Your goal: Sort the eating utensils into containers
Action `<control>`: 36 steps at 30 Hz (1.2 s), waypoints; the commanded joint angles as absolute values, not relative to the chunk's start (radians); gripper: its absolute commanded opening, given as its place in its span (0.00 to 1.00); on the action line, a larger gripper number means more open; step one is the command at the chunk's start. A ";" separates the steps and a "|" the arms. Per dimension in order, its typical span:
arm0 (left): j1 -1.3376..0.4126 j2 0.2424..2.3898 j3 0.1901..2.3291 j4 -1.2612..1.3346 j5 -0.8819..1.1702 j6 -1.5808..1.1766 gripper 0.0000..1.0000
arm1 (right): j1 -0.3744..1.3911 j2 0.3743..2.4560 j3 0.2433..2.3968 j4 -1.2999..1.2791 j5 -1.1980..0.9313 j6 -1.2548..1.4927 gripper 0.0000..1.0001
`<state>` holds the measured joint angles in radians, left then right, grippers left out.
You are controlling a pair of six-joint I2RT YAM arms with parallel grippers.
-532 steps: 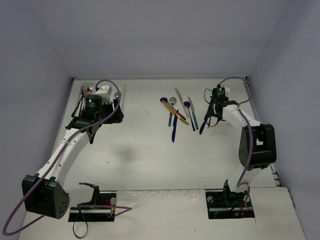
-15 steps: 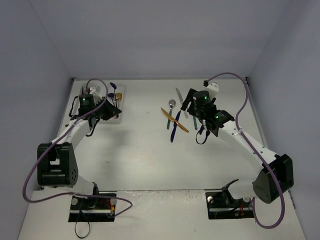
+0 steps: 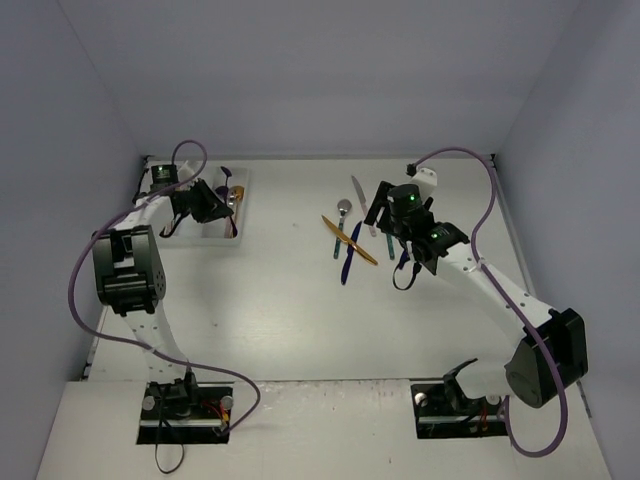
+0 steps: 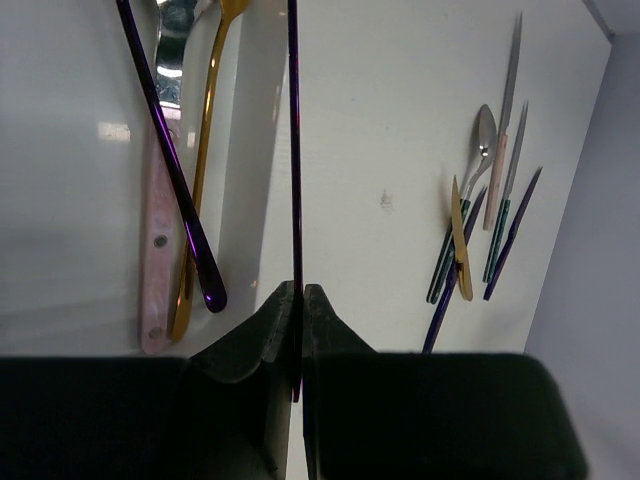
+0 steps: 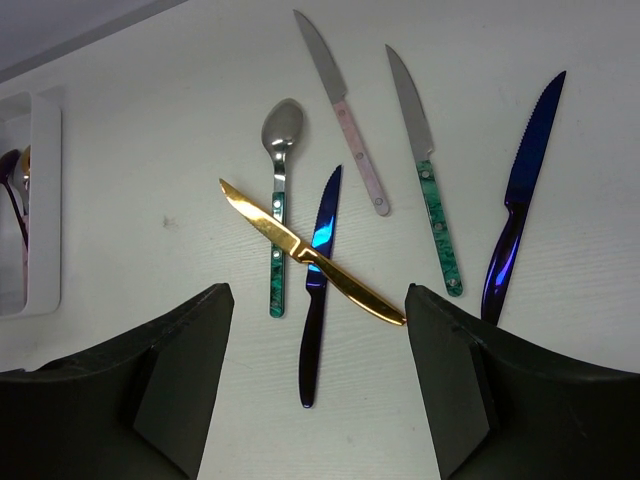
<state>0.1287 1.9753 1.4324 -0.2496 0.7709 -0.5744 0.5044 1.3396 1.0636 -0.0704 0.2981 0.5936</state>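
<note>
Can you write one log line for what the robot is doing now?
left gripper: shut on purple utensil, at tray | right gripper: open, above gold knife | sorting: unfinished

Pile (image 5: 300, 245) thinner — arms moved
Left gripper (image 4: 301, 290) now clamps a purple utensil (image 4: 295, 150) at the tray (image 4: 262, 120); right gripper (image 5: 315, 300) hangs farther left, over the pile.

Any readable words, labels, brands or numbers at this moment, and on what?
None: no readable text in any view.
The loose utensils, the purple utensil pinched in the left gripper, and the white tray show no lettering.
The green lights are plain dots, not signs.
</note>
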 commanded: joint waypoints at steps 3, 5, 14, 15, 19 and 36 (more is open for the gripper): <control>0.132 1.996 1.506 -0.345 0.808 -0.524 0.03 | 0.495 1.313 1.063 -0.021 0.308 0.575 0.67; 0.132 1.985 1.510 -0.378 0.767 -0.506 0.21 | 0.494 1.319 1.064 -0.020 0.308 0.575 0.67; 0.133 1.890 1.544 -0.517 0.530 -0.453 0.58 | 0.494 1.357 1.072 -0.020 0.312 0.576 0.67; 0.134 1.868 1.543 -0.525 0.504 -0.448 0.59 | 0.494 1.370 1.078 -0.020 0.314 0.572 0.67; 0.131 1.753 1.524 -0.545 0.407 -0.420 0.61 | 0.494 1.449 1.120 -0.020 0.311 0.558 0.67; -0.081 1.139 1.054 -0.397 0.101 -0.249 0.61 | 0.499 1.947 1.462 -0.020 0.262 0.522 0.55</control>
